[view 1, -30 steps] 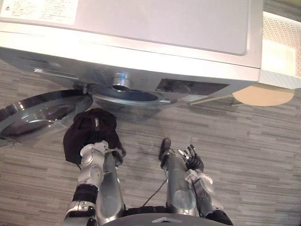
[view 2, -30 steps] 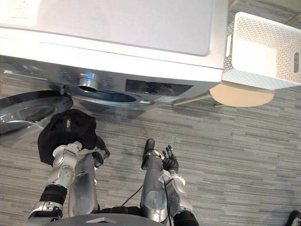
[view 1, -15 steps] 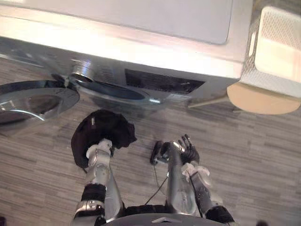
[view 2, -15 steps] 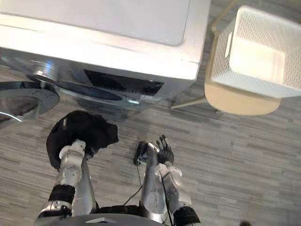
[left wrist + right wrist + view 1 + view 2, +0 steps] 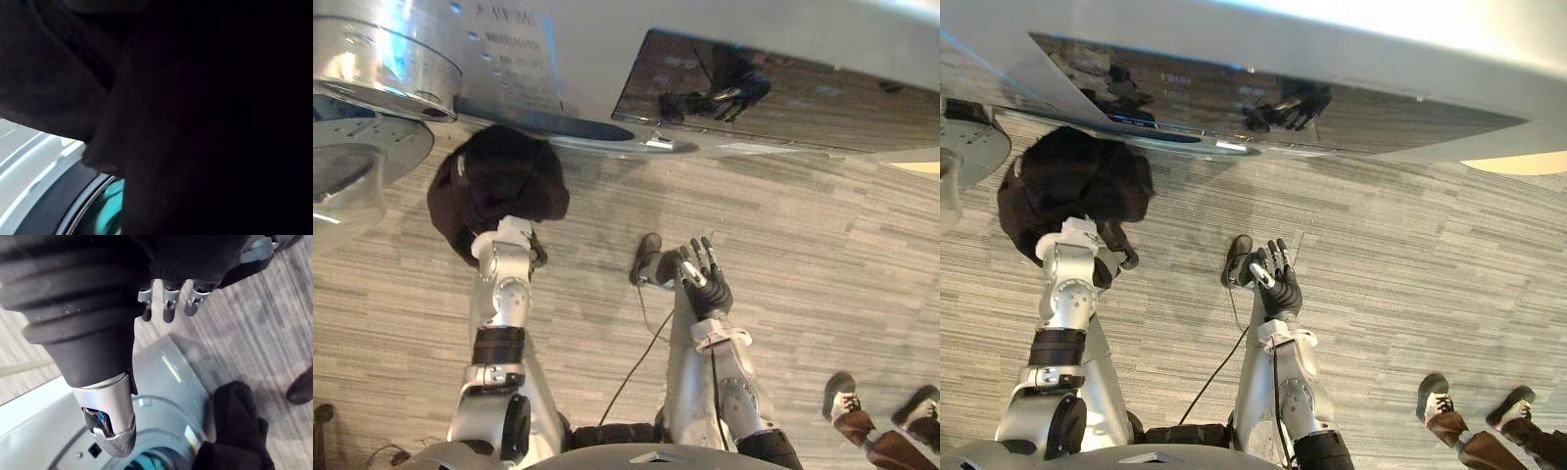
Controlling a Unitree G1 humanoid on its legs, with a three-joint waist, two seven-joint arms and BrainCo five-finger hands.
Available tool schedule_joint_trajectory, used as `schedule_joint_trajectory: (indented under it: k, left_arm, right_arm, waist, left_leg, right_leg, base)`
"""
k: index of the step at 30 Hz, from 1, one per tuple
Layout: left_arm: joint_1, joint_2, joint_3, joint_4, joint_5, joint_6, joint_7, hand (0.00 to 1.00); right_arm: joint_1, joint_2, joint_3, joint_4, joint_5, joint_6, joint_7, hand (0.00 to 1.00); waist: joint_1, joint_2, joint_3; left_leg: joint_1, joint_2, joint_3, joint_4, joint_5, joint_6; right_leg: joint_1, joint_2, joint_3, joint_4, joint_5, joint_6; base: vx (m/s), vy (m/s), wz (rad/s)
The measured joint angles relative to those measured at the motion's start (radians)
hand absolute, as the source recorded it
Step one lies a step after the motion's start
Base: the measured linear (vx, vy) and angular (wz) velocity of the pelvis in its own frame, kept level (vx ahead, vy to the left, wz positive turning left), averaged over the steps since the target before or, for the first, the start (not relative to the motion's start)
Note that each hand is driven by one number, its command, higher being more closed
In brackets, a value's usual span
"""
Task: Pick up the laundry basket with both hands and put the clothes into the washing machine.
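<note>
I saw the washing machine's round glass door [image 5: 347, 166] hanging open on the far left. Just beside it, a crumpled bundle of black clothing [image 5: 499, 181] was held up off the grey plank-patterned floor [image 5: 803, 225], close under the lower rim of the dark drum opening [image 5: 582, 127]. The bundle sat over the left hand [image 5: 516, 238], which was buried in the cloth, so I could not tell how it was gripping. Above ran the silver front of the washing machine [image 5: 578, 49] with its glossy dark control panel [image 5: 754, 88]. Farther right, the right hand [image 5: 705, 279] was raised over the floor, apart from the clothing, its fingers straight and spread, holding nothing. At the far right, a person's two brown-and-white shoes [image 5: 847, 411] stood on the floor.
</note>
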Motion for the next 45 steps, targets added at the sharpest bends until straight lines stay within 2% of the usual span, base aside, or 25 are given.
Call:
schedule_joint_trajectory:
  k: [2,5,6,9,15,20,23,24,26,27,28,29,30,31,33,34,35,37,38,39,40,41,43,45]
  left_arm:
    - [-0.051,0.031,0.000,0.002,0.000,0.001,0.001,1.00]
    - [-0.176,0.111,-0.012,0.007,-0.006,0.006,0.001,1.00]
    - [-0.228,0.162,-0.039,0.009,-0.050,0.011,0.000,1.00]
    - [-0.306,0.243,-0.132,0.001,-0.126,0.019,-0.012,1.00]
    - [-0.312,0.278,-0.303,-0.166,-0.200,0.027,-0.063,1.00]
    - [-0.378,0.265,-0.359,-0.193,-0.198,0.039,-0.075,1.00]
    - [-0.517,0.262,-0.378,-0.166,-0.197,0.041,-0.057,1.00]
    - [-0.611,0.278,-0.398,-0.133,-0.197,0.040,-0.044,1.00]
    - [-0.711,0.350,-0.435,-0.086,-0.196,0.030,-0.059,1.00]
    - [-0.780,0.411,-0.475,-0.075,-0.197,0.034,-0.021,1.00]
    - [-0.819,0.439,-0.491,-0.072,-0.189,0.037,-0.012,1.00]
    - [-0.892,0.525,-0.535,-0.072,-0.168,0.034,0.012,1.00]
    - [-0.904,0.538,-0.545,-0.072,-0.163,0.033,0.017,1.00]
    - [-0.963,0.593,-0.583,-0.066,-0.122,0.031,0.046,0.00]
    - [-1.080,0.618,-0.607,0.007,0.064,0.031,0.071,0.00]
    - [-1.140,0.626,-0.627,0.079,0.206,0.042,0.068,0.00]
    - [-1.163,0.625,-0.629,0.124,0.287,0.061,0.067,0.00]
    - [-1.257,0.624,-0.590,0.320,0.554,0.152,0.067,0.00]
    - [-1.265,0.622,-0.573,0.337,0.603,0.168,0.069,0.00]
    - [-1.263,0.625,-0.544,0.349,0.702,0.183,0.071,0.00]
    - [-1.240,0.627,-0.536,0.349,0.859,0.201,0.071,0.00]
    - [-1.221,0.625,-0.534,0.346,0.936,0.206,0.068,0.00]
    - [-1.104,0.628,-0.538,0.303,1.194,0.217,0.068,0.00]
    - [-1.015,0.628,-0.594,0.278,1.319,0.225,0.064,0.00]
  right_arm:
    - [0.012,0.005,-0.001,-0.024,0.009,-0.001,0.021,0.00]
    - [-0.089,0.001,-0.068,0.046,0.031,-0.008,0.022,0.00]
    - [-0.116,-0.004,-0.088,0.068,0.054,-0.009,0.020,0.00]
    - [-0.125,-0.012,-0.117,0.086,0.090,-0.008,0.021,0.00]
    - [-0.125,-0.029,-0.129,0.096,0.091,0.000,0.023,0.00]
    - [-0.125,-0.043,-0.134,0.097,0.091,0.015,0.046,0.00]
    - [-0.132,-0.053,-0.134,0.101,0.092,0.016,0.060,0.00]
    - [-0.147,-0.060,-0.133,0.110,0.092,0.017,0.059,0.00]
    - [-0.178,-0.072,-0.133,0.132,0.106,0.016,0.059,0.00]
    - [-0.182,-0.079,-0.138,0.136,0.118,0.016,0.058,0.00]
    - [-0.180,-0.082,-0.144,0.136,0.121,0.015,0.058,0.00]
    - [-0.179,-0.083,-0.152,0.134,0.128,0.015,0.063,0.00]
    - [-0.176,-0.083,-0.154,0.134,0.128,0.015,0.064,0.00]
    - [-0.161,-0.090,-0.161,0.133,0.127,0.016,0.071,0.00]
    - [-0.138,-0.105,-0.172,0.146,0.125,0.026,0.088,0.00]
    - [-0.124,-0.106,-0.194,0.161,0.126,0.041,0.105,0.00]
    - [-0.122,-0.106,-0.202,0.174,0.128,0.044,0.111,0.00]
    - [-0.124,-0.098,-0.203,0.193,0.132,0.045,0.137,0.00]
    - [-0.124,-0.088,-0.201,0.197,0.135,0.042,0.144,0.00]
    - [-0.124,-0.075,-0.199,0.204,0.155,0.036,0.151,0.00]
    - [-0.124,-0.079,-0.198,0.214,0.162,0.028,0.154,0.00]
    - [-0.123,-0.081,-0.195,0.221,0.165,0.025,0.154,0.00]
    - [-0.123,-0.084,-0.180,0.243,0.175,0.005,0.167,0.00]
    - [-0.111,-0.086,-0.172,0.252,0.201,-0.009,0.174,0.00]
  waist:
    - [-0.008,-0.011,0.000]
    - [-0.014,-0.016,0.003]
    - [-0.022,-0.016,0.003]
    - [-0.025,-0.017,0.003]
    - [-0.026,-0.017,0.003]
    - [-0.030,-0.017,0.003]
    - [-0.034,-0.018,0.004]
    - [-0.041,-0.018,0.004]
    - [-0.058,-0.020,0.005]
    - [-0.056,-0.020,0.005]
    - [-0.056,-0.020,0.005]
    - [-0.057,-0.020,0.005]
    - [-0.057,-0.020,0.005]
    - [-0.054,-0.020,0.005]
    - [-0.053,-0.021,0.005]
    - [-0.051,-0.022,0.006]
    - [-0.051,-0.022,0.006]
    - [-0.065,-0.022,0.006]
    - [-0.073,-0.022,0.006]
    - [-0.084,-0.022,0.006]
    - [-0.086,-0.022,0.006]
    - [-0.086,-0.022,0.006]
    - [-0.093,-0.022,0.006]
    - [-0.093,-0.022,0.006]
  left_leg:
    - [-0.023,0.003,0.011,0.001,0.005,0.008]
    - [-0.073,0.017,0.017,0.008,0.010,0.018]
    - [-0.091,0.017,0.017,0.008,0.014,0.025]
    - [-0.108,0.016,0.016,0.000,0.023,0.037]
    - [-0.109,0.001,0.024,-0.047,0.052,0.045]
    - [-0.109,-0.001,0.039,-0.077,0.070,0.050]
    - [-0.114,-0.001,0.058,-0.103,0.080,0.048]
    - [-0.119,0.000,0.068,-0.115,0.086,0.047]
    - [-0.137,0.002,0.075,-0.128,0.095,0.057]
    - [-0.148,0.005,0.085,-0.137,0.104,0.065]
    - [-0.153,0.008,0.094,-0.145,0.110,0.070]
    - [-0.166,0.014,0.114,-0.179,0.126,0.072]
    - [-0.167,0.016,0.122,-0.187,0.128,0.070]
    - [-0.166,0.028,0.164,-0.219,0.134,0.061]
    - [-0.166,0.049,0.216,-0.245,0.146,0.066]
    - [-0.168,0.049,0.226,-0.249,0.147,0.067]
    - [-0.168,0.049,0.230,-0.248,0.147,0.067]
    - [-0.168,0.048,0.242,-0.248,0.146,0.069]
    - [-0.168,0.048,0.244,-0.248,0.145,0.070]
    - [-0.168,0.048,0.252,-0.248,0.144,0.071]
    - [-0.164,0.047,0.260,-0.249,0.144,0.071]
    - [-0.163,0.047,0.261,-0.249,0.144,0.072]
    - [-0.155,0.047,0.266,-0.257,0.145,0.070]
    - [-0.139,0.047,0.287,-0.274,0.146,0.069]
  right_leg:
    - [-0.031,0.001,0.010,-0.002,0.012,0.003]
    - [-0.080,0.018,0.016,-0.022,0.047,0.006]
    - [-0.095,0.018,0.015,-0.024,0.054,0.006]
    - [-0.107,0.017,0.007,-0.036,0.070,0.005]
    - [-0.105,0.013,-0.004,-0.080,0.099,0.006]
    - [-0.113,0.014,-0.008,-0.108,0.123,0.003]
    - [-0.130,0.017,-0.003,-0.132,0.143,0.003]
    - [-0.138,0.018,-0.003,-0.146,0.154,0.004]
    - [-0.154,0.022,-0.007,-0.169,0.173,0.004]
    - [-0.168,0.028,-0.005,-0.185,0.192,0.003]
    - [-0.174,0.031,-0.004,-0.198,0.203,0.003]
    - [-0.188,0.045,-0.006,-0.256,0.241,0.009]
    - [-0.191,0.047,-0.005,-0.269,0.244,0.004]
    - [-0.198,0.046,-0.011,-0.315,0.274,0.006]
    - [-0.198,0.042,-0.029,-0.369,0.315,0.007]
    - [-0.197,0.036,-0.037,-0.386,0.333,0.008]
    - [-0.195,0.033,-0.039,-0.392,0.341,0.009]
    - [-0.189,0.031,-0.038,-0.421,0.370,0.015]
    - [-0.189,0.030,-0.037,-0.426,0.376,0.016]
    - [-0.189,0.028,-0.035,-0.431,0.381,0.019]
    - [-0.189,0.023,-0.036,-0.434,0.387,0.022]
    - [-0.188,0.021,-0.036,-0.436,0.391,0.024]
    - [-0.182,0.021,-0.040,-0.450,0.397,0.024]
    - [-0.175,0.018,-0.042,-0.463,0.397,0.024]
  base:
    - [-0.05,-0.009,-0.13]
    - [-0.05,0.011,-0.24]
    - [-0.06,0.011,-0.05]
    - [-0.05,-0.002,-0.02]
    - [-0.02,-0.010,0.03]
    - [-0.04,-0.016,-0.02]
    - [-0.05,-0.002,-0.06]
    - [-0.06,0.012,-0.06]
    - [-0.06,0.032,-0.11]
    - [-0.04,0.034,-0.15]
    - [-0.08,0.075,-0.34]
    - [-0.05,0.049,-0.29]
    - [-0.08,0.077,-0.36]
    - [-0.05,0.076,-0.23]
    - [-0.06,0.091,-0.20]
    - [-0.04,0.058,-0.08]
    - [-0.06,0.067,-0.09]
    - [-0.06,0.055,-0.11]
    - [-0.06,0.042,-0.10]
    - [-0.06,0.029,-0.04]
    - [-0.05,0.022,-0.04]
    - [-0.05,0.010,-0.04]
    - [-0.04,-0.001,-0.05]
    - [-0.04,-0.011,0.01]
